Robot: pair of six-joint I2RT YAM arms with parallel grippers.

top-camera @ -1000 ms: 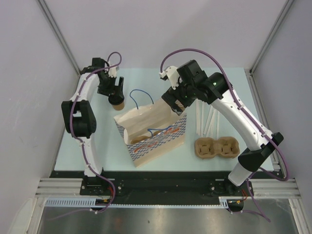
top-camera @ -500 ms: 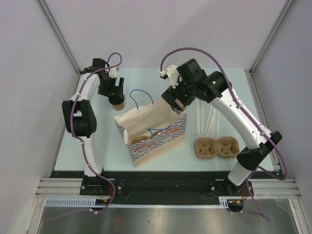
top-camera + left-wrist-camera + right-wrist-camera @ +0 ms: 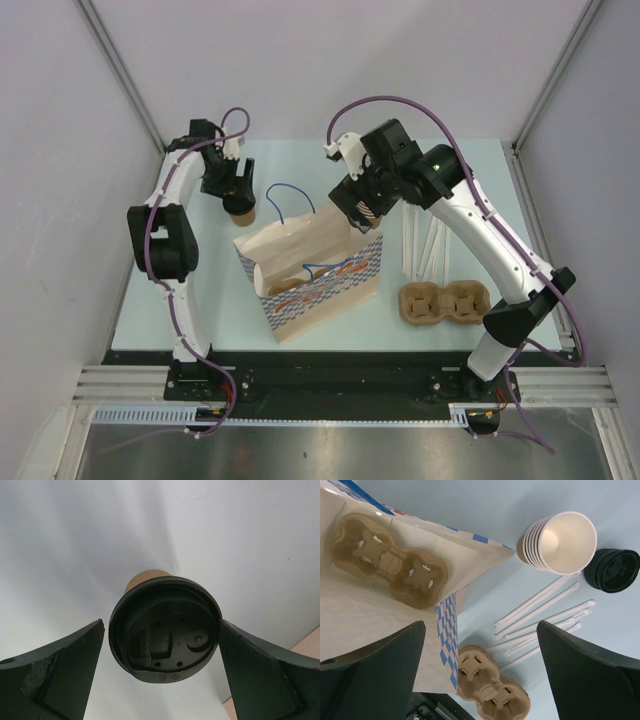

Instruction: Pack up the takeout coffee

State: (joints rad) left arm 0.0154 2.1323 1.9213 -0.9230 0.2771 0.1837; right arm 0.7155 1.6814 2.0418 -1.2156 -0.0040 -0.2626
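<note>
Here the step in hand is the grasp on the coffee. At the far left of the desk the left arm rises from its base, folds at the elbow and bends down over the takeout coffee, which stands upright just left of the paper bag's far corner. The left pincer is spread, one finger close on either side of the black lid, not yet squeezing. The next move, I judge, calls for closing on the cup, lifting it level and carrying it right to the bag. Further right, the right arm arches over the bag's far edge, the right pincer spread and empty above the open mouth, where a cup carrier lies inside.
</note>
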